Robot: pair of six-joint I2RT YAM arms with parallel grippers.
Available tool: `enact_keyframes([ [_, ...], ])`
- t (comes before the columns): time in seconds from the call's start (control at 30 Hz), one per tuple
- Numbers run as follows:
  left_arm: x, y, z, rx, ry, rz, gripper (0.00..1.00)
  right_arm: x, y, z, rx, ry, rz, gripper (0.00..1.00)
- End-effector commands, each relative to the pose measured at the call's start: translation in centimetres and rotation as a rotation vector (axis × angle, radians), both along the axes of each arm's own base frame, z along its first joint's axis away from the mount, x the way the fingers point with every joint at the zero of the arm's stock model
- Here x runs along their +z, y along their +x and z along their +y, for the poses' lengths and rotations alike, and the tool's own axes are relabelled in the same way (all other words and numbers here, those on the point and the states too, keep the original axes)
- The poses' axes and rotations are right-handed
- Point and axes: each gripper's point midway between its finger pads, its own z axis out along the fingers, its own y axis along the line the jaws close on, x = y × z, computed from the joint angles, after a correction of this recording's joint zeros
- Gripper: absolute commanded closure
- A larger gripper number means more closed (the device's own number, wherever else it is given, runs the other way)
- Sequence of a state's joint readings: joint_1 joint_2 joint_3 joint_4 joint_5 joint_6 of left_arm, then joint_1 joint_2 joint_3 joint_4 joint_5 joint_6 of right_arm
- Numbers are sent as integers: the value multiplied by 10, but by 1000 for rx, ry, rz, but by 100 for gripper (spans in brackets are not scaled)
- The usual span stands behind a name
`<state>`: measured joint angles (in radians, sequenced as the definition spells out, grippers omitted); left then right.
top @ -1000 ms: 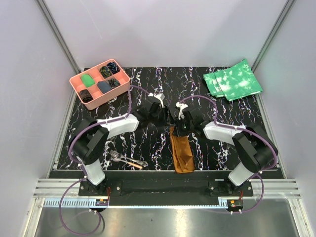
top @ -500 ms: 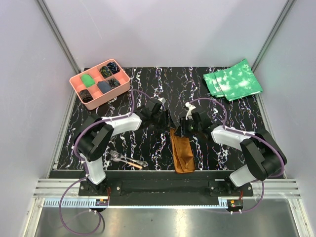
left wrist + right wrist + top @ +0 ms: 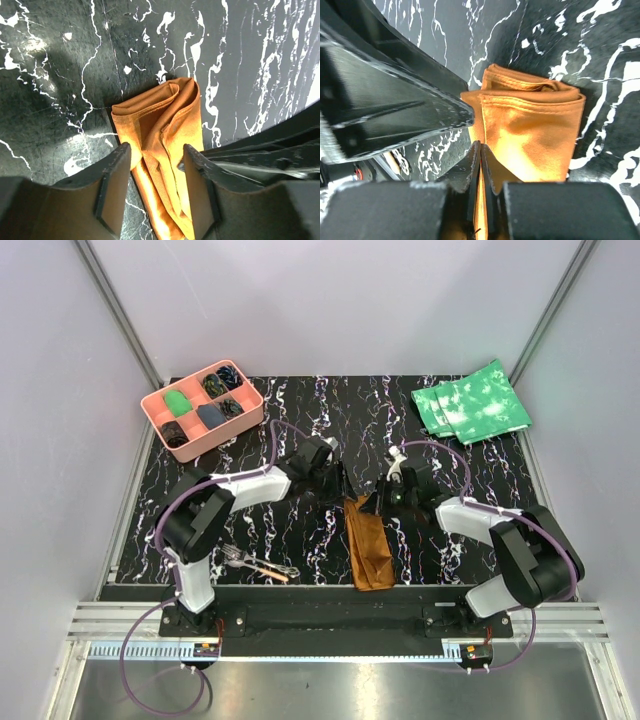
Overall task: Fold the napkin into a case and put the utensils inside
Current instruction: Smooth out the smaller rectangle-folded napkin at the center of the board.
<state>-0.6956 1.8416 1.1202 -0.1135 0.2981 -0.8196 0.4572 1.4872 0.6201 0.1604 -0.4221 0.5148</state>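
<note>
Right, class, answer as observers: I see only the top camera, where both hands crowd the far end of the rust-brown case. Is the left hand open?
Observer: Yes. The left wrist view shows the left hand open, fingers either side of the case's end.
Operator: And the right hand?
Observer: Its wrist view shows the right hand shut, a sliver of cloth between its fingers.
Operator: Is that end flat?
Observer: No, the layers curl in a loose roll there.
</note>
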Motion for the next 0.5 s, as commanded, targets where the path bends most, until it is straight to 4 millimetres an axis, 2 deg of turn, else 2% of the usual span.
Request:
enact_keyframes([
  [0.0, 2, 7, -11, -19, 9, -17, 53, 20, 12, -5, -47, 32, -55, 92],
  [0.37, -2, 12, -18, -24, 63, -50, 56, 1, 13, -5, -28, 5, -5, 91],
  [0.47, -3, 14, -19, -22, 62, -53, 60, -5, 12, -4, -16, -3, 7, 91],
])
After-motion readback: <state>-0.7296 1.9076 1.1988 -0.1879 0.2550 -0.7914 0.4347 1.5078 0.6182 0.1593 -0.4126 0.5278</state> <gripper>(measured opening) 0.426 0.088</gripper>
